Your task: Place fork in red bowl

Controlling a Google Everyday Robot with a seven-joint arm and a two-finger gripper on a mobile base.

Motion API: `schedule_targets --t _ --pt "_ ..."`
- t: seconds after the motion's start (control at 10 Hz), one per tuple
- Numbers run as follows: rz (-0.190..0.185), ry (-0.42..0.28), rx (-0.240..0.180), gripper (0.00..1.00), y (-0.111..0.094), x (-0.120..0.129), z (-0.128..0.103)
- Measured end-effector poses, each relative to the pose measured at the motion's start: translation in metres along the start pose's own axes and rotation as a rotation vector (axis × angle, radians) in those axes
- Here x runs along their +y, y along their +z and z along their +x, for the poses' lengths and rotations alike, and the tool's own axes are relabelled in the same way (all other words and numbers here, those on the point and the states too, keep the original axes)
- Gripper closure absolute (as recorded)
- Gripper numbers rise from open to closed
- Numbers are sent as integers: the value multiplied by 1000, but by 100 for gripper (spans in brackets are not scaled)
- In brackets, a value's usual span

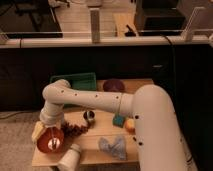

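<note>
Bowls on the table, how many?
2. Red bowl at the front-left corner, end effector right above it; dark purple bowl at the back, beside the green tray. The arm may hide more.
</note>
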Motion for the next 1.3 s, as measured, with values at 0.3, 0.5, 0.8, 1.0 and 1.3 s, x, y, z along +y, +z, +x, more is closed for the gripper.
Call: schedule_targets --t 0.3,0.5,0.8,1.0,1.3 --pt "-7 -56 34 20 -10 -11 2" --pt "-9 -62 38 20 -10 -13 2" --pt "-9 -63 38 20 -10 -13 2" --pt "-9 -63 38 20 -10 -13 2" --pt "-9 -62 38 20 -10 -13 2"
